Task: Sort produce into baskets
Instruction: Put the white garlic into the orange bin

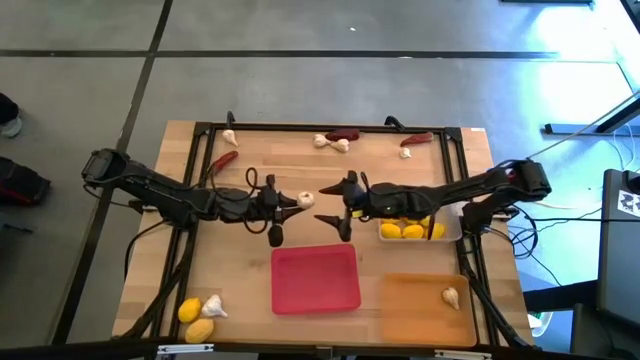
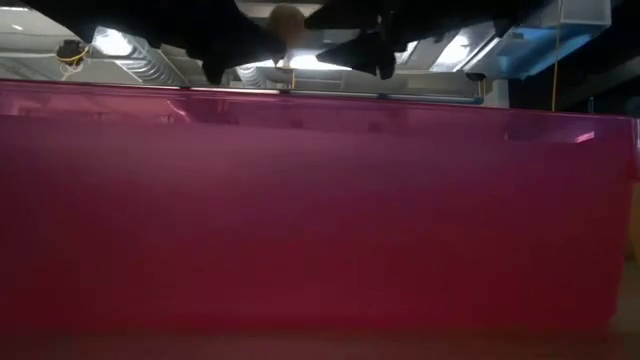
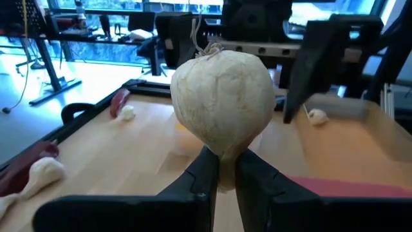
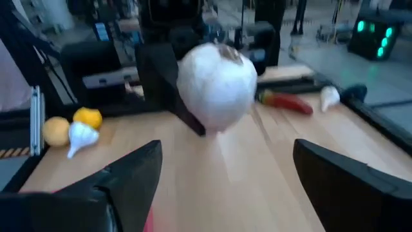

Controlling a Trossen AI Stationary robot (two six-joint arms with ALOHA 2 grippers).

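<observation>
Holding a whitish round garlic bulb point(image 1: 305, 199) between its two dark fingers, the left hand point(image 1: 296, 203) hangs above the middle of the wooden table point(image 1: 300, 170), just beyond the far edge of the red rectangular plastic tray point(image 1: 315, 279). Its fingers are nearly closed and pinch the bulb at its lower part, as the left wrist view shows. The right hand point(image 1: 335, 200) is just to the right of the bulb, facing it; its fingers stand wide apart and hold nothing, with the bulb in front of the gap between them.

The clear translucent tray point(image 1: 452, 232) is on the right side under the right arm, with several yellow lemon-like ovals point(image 1: 405, 231) inside. The translucent orange tray point(image 1: 420, 305) is near the right front corner and has one small garlic bulb point(image 1: 451, 295) in it. The red tray looks empty.

At the near left corner two yellow ovals point(image 1: 196, 321) and one garlic bulb point(image 1: 213, 306) lie together. Along the far edge lie dark red chili peppers point(image 1: 343, 133) and more garlic bulbs point(image 1: 331, 143), and one red pepper point(image 1: 222, 160) lies at the far left.
</observation>
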